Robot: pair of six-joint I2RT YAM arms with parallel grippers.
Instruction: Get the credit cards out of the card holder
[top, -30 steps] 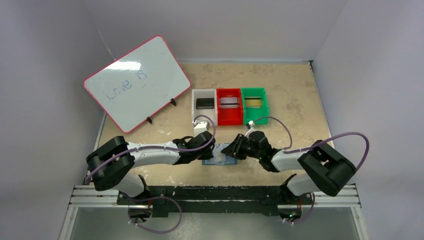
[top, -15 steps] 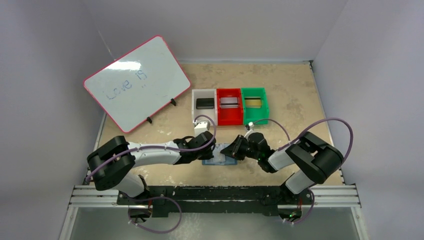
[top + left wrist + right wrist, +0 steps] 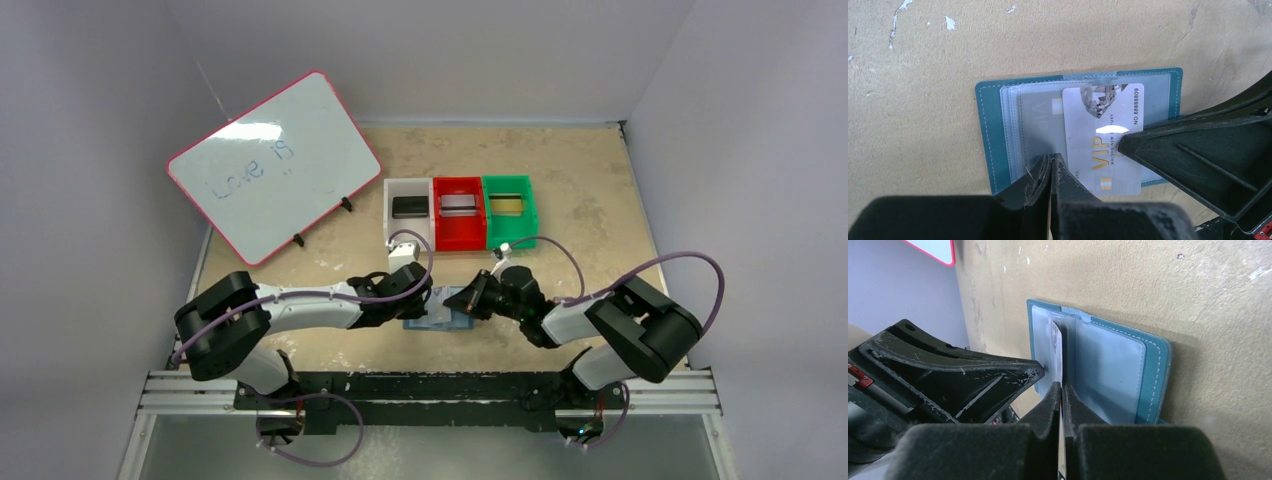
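Note:
The card holder (image 3: 990, 130) lies open on the table, teal with pale blue pockets, between both grippers (image 3: 430, 320). A silvery-white credit card (image 3: 1103, 140) marked VIP sticks halfway out of a pocket. My left gripper (image 3: 1053, 157) is shut, its tips pressed on the pocket's near edge just left of that card. My right gripper (image 3: 1062, 387) is shut on the card (image 3: 1057, 347), seen edge-on between its fingers. One right finger (image 3: 1198, 150) covers the card's right edge. More credit cards lie in the bins: black (image 3: 407, 206), silvery (image 3: 458, 204), gold (image 3: 508, 205).
White (image 3: 390, 222), red (image 3: 459, 238) and green (image 3: 510, 235) bins stand in a row behind the holder. A pink-framed whiteboard (image 3: 272, 165) leans at the back left. The holder (image 3: 1108, 370) sits near the table's front edge.
The right gripper's fingers have closed onto the card. The right arm's elbow swung in and back out. The left arm and the holder have not moved.

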